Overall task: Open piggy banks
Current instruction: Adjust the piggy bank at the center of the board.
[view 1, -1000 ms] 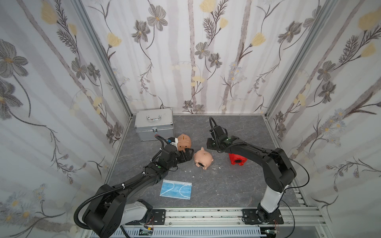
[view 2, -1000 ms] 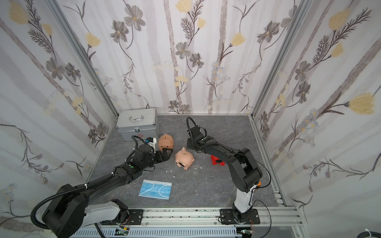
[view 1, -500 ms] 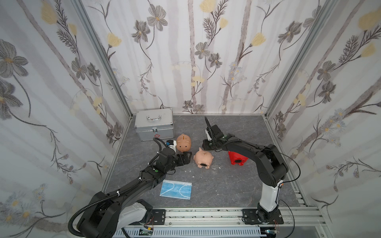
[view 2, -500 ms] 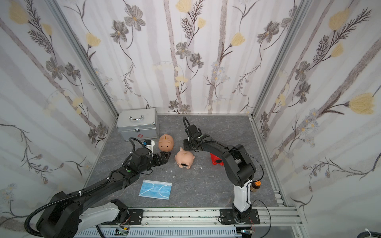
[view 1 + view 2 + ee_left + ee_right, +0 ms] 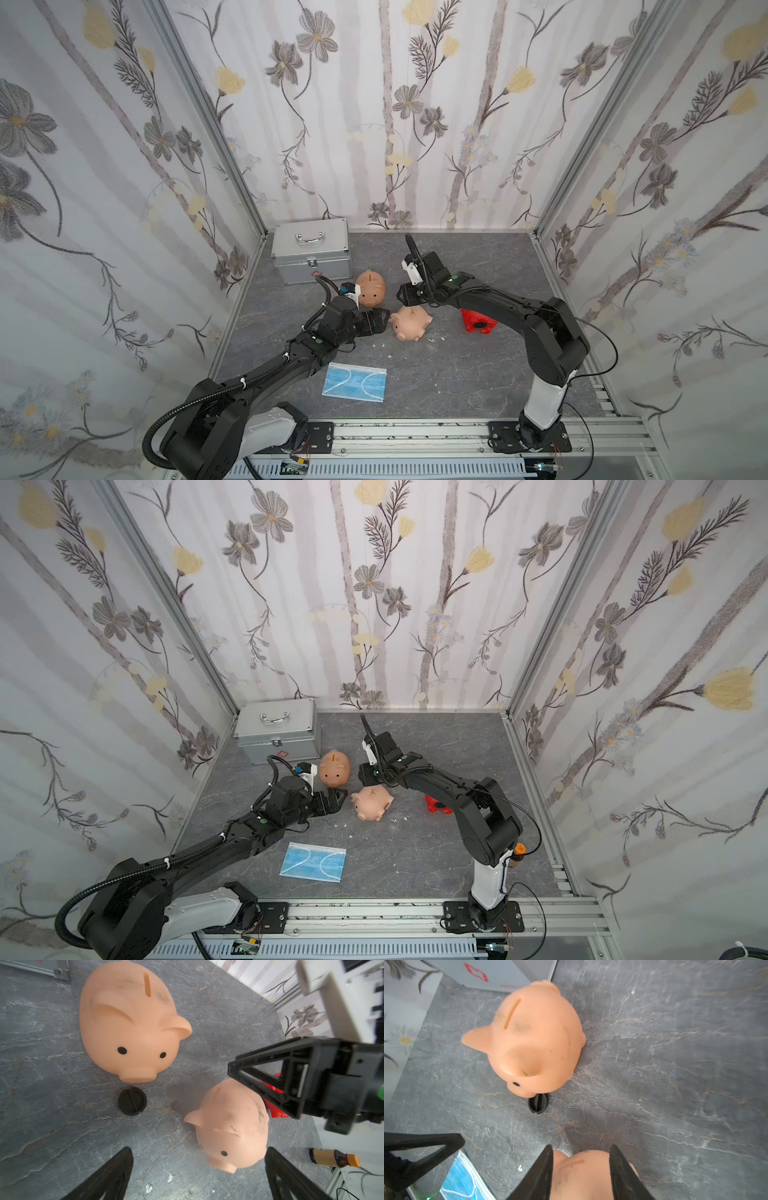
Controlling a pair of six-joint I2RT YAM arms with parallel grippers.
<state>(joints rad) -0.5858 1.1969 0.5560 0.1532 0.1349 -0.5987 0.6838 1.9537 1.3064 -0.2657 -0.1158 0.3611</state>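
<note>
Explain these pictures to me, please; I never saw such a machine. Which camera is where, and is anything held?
Two robot arms stand at a grey table. Two pictures look down from above; the other two come from a camera on each arm's wrist. On the table: an upright pink pig near a silver case, a tilted pink pig, a red pig, a loose black plug, a blue face mask. The left gripper is open and empty. The right gripper is over the tilted pink pig, jaws apart; whether it grips, I cannot tell.
</note>
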